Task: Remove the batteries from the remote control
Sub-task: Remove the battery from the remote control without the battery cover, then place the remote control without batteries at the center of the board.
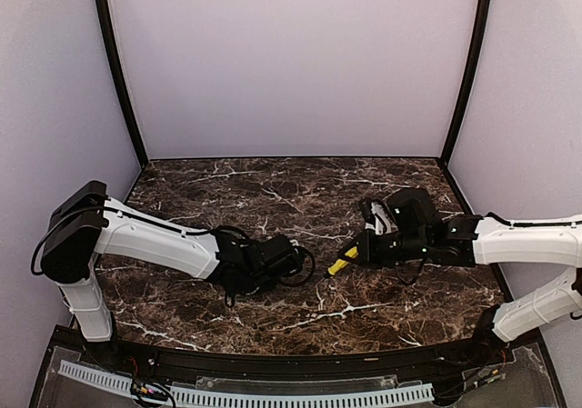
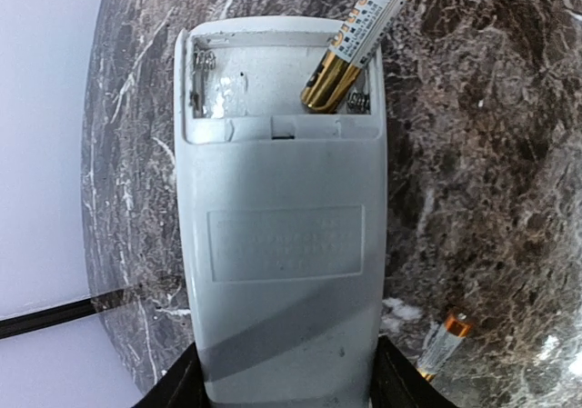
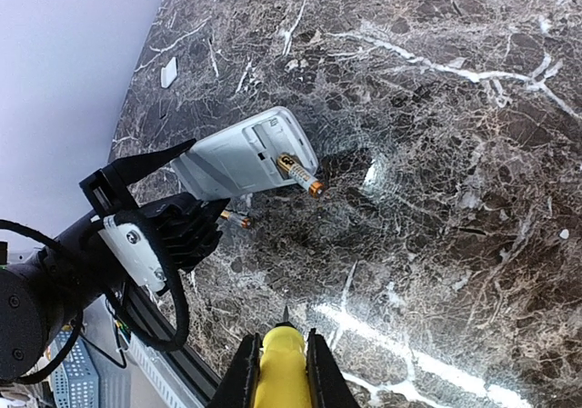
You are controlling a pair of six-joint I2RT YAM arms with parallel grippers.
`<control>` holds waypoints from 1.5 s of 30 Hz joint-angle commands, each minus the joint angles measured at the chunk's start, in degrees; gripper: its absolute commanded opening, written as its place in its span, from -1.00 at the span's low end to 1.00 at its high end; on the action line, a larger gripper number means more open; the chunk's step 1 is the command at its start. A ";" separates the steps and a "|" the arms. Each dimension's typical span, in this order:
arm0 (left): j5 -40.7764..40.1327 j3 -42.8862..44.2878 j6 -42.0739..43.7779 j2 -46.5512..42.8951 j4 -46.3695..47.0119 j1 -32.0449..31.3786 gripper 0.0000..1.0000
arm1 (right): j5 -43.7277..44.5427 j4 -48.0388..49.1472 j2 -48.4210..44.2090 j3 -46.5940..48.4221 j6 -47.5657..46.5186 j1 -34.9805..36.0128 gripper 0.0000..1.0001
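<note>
From above, the left gripper (image 1: 280,261) lies low over the table (image 1: 273,185), left of centre. What it holds is hidden beneath it here. The right gripper (image 1: 364,251) faces it from the right, clamped tight on a yellow screwdriver (image 1: 343,263) that sticks out toward the left arm.

Left wrist: the jaws stand part-way apart, gripping the remote (image 2: 282,244) by its sides, back up, with the compartment uncovered. One battery (image 2: 350,54) sits tilted in the right slot – lower end by the spring, gold-capped end past the remote's far edge. A second battery (image 2: 444,343) lies on the table just beside the remote.

Right wrist: the screwdriver's handle is pinched between the jaws, well apart from the remote. The tilted battery juts from the compartment and the second lies under the remote's near side. A small white cover (image 3: 169,72) lies far off – near the wall.
</note>
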 commanded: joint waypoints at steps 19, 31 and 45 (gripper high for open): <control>-3.17 -6.10 11.30 -7.85 8.74 -2.81 -0.34 | 6.74 9.15 -2.72 0.93 1.53 0.28 -1.00; 7.96 -2.10 1.47 -4.35 0.71 1.43 -0.33 | 9.02 7.03 0.38 2.69 0.88 0.36 -1.00; 41.82 6.13 -12.18 -0.90 -8.42 17.92 -0.33 | 13.61 5.65 -1.30 0.27 2.68 0.36 -1.00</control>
